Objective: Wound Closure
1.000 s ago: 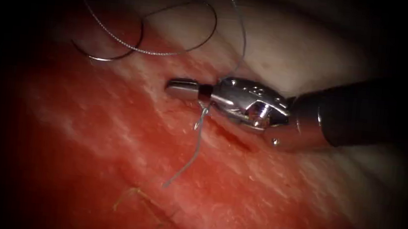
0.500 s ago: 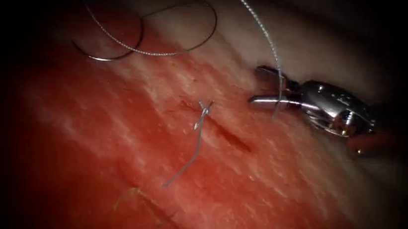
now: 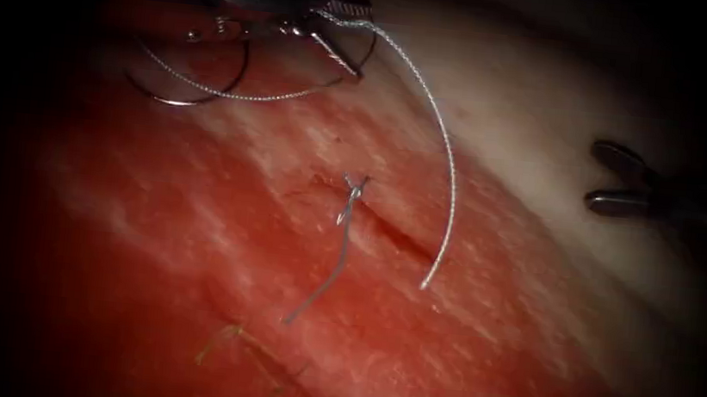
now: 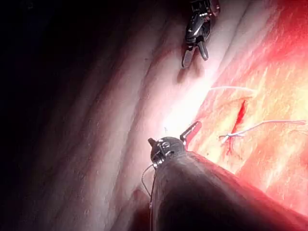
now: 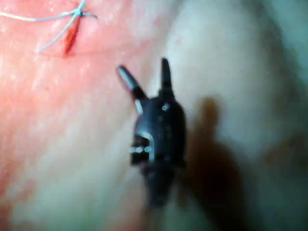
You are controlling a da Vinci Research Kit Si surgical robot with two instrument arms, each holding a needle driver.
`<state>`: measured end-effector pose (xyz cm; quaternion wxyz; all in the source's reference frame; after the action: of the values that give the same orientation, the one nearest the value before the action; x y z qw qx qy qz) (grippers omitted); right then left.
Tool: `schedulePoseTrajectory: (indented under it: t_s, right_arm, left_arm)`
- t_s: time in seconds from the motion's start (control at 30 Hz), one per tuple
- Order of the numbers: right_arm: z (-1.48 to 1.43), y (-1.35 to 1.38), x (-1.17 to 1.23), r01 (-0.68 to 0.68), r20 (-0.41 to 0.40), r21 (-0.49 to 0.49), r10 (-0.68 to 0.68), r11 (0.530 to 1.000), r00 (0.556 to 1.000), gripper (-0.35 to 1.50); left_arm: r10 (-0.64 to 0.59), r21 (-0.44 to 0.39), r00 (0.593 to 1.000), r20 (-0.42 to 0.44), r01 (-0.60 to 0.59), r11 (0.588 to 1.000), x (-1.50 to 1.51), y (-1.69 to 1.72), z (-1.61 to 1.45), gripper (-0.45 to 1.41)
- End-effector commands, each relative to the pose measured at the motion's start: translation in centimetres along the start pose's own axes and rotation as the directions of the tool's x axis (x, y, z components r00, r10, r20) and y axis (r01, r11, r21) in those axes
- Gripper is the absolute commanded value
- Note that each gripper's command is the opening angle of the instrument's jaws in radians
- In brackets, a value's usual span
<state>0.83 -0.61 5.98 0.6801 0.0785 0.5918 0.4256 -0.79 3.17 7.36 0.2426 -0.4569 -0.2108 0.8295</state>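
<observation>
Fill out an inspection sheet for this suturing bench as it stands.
Surface: tissue with red fluid on it; cut with a knot at it.
Job's things: needle lies on the tissue left of the cut, unheld; thread arcs from the left claw to a loose end near the cut; cut end trails from the knot.
Clutter: yellowish strand on the tissue.
Grippers: left claw meets the thread's upper end, hold unclear; right claw open, holds nothing.
Cables: nothing seen.
Surroundings: nothing seen.
</observation>
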Motion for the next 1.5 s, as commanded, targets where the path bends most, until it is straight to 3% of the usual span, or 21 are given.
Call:
schedulePoseTrajectory:
  t_s: [0.03, 0.3, 0.53, 0.73, 0.83, 0.87, 1.07, 1.33, 1.43, 1.5]
  right_arm:
    - [0.05, -0.07, -0.13, 0.000, 0.000, 0.003, 0.000, 1.000, 1.000, 1.21]
    - [0.11, -0.17, -0.24, 0.009, -0.007, 0.011, -0.009, 1.000, 1.000, 1.21]
    - [0.11, -0.19, -0.30, 0.014, -0.010, 0.015, -0.014, 1.000, 1.000, 1.21]
    - [0.18, -0.29, -0.36, 0.019, -0.017, 0.034, -0.019, 0.999, 1.000, 1.21]
    - [0.21, -0.35, -0.40, 0.022, -0.023, 0.043, -0.021, 0.999, 1.000, 1.21]
    - [0.25, -0.38, -0.41, 0.023, -0.025, 0.049, -0.021, 0.999, 0.999, 1.19]
    - [0.31, -0.44, -0.43, 0.024, -0.025, 0.061, -0.022, 0.998, 0.999, 1.19]
    - [0.39, -0.55, -0.46, 0.026, -0.019, 0.085, -0.024, 0.996, 1.000, 1.18]
    - [0.41, -0.57, -0.46, 0.026, -0.017, 0.088, -0.024, 0.996, 1.000, 1.18]
    - [0.44, -0.58, -0.46, 0.025, -0.017, 0.088, -0.024, 0.996, 1.000, 1.18]
  left_arm:
    - [-0.005, 0.004, 1.000, -0.019, 0.005, 1.000, -0.02, -0.02, 0.04, 1.20]
    - [0.016, -0.063, 0.987, -0.161, -0.026, 0.998, -0.12, 0.21, -0.42, 1.20]
    - [0.047, -0.071, 0.988, -0.144, -0.058, 0.996, -0.31, 0.63, -1.04, 1.20]
    - [0.068, -0.108, 0.989, -0.133, -0.083, 0.991, -0.46, 1.25, -1.68, 1.20]
    - [0.093, -0.096, 0.989, -0.118, -0.105, 0.990, -0.48, 1.50, -1.97, 1.20]
    - [0.107, -0.069, 0.990, -0.090, -0.113, 0.991, -0.49, 1.64, -2.22, 1.20]
    - [0.113, -0.021, 0.992, -0.052, -0.114, 0.993, -0.49, 1.81, -2.83, 1.20]
    - [0.127, 0.055, 0.989, -0.072, -0.123, 0.991, -0.49, 1.85, -3.66, 1.20]
    - [0.133, 0.075, 0.987, -0.089, -0.127, 0.989, -0.39, 1.83, -3.78, 1.11]
    - [0.124, 0.049, 0.985, -0.116, -0.119, 0.992, -0.27, 1.84, -3.68, 1.10]
